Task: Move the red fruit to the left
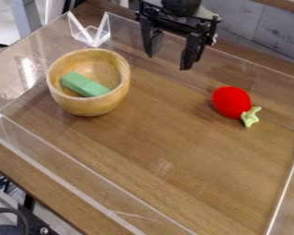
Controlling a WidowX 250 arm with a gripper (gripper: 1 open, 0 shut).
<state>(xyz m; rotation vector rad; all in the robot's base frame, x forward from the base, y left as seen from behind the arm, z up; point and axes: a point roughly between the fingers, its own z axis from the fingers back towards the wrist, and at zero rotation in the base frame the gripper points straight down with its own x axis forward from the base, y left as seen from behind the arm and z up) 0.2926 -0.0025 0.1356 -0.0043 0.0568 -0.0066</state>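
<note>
the arm above the gripper is cut off by the top edge, so only the black hand and its fingers show. the clear tray runs out past the left, right and bottom edges, and its near corners are lost. the green block has its underside hidden inside the wooden bowl. dark gear at the bottom left corner is too cropped to identify.
</note>
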